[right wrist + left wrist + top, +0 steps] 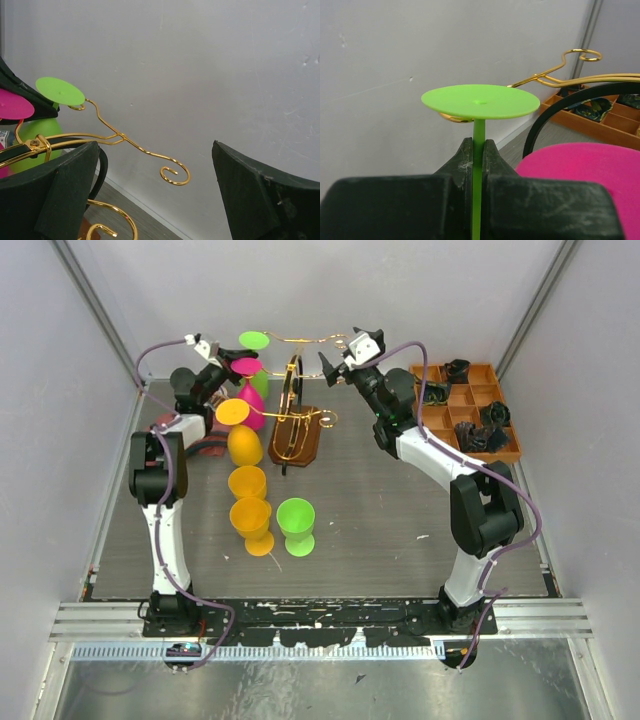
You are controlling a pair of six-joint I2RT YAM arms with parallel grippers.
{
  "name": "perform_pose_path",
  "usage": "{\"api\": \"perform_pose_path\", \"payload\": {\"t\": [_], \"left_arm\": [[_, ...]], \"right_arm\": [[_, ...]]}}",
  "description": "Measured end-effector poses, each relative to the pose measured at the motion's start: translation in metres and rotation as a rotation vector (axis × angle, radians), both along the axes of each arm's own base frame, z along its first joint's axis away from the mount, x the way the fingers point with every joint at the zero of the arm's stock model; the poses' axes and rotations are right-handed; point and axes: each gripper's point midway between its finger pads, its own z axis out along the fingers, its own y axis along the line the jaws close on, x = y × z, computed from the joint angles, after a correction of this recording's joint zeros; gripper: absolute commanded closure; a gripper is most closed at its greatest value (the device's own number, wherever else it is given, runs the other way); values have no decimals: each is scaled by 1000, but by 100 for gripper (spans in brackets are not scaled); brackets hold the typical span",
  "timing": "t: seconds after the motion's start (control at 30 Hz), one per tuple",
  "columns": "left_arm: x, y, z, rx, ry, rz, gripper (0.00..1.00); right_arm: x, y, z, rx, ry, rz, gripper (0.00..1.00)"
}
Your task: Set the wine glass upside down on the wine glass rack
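Two arm bases are bolted to a metal rail at the near edge of a dark grey, wood-grained table. Pale grey walls close in the sides and back. Nearest on the surface stand an upright green goblet and a line of orange glasses. Farther back is the wine glass rack, with an orange tray of dark items well to its right. The left gripper is clamped on the stem of the green wine glass, held foot-up at the tip of a gold scroll arm, just beside a pink glass. The right gripper hovers just right of the rack, jaws spread wide and empty.
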Motion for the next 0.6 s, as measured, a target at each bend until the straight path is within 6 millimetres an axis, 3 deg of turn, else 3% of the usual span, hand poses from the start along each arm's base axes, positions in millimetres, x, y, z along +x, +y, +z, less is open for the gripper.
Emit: {"api": "perform_pose_path", "payload": {"t": [0.13, 0.37, 0.6], "left_arm": [[-7, -9, -1, -22, -7, -21, 100], [-23, -21, -23, -34, 41, -46, 100], [-34, -23, -16, -36, 37, -46, 100]], "right_arm": [[0, 1, 0, 5, 3, 6, 0], [-1, 1, 0, 7, 6, 10, 0], [-1, 2, 0, 6, 4, 16, 0]]}}
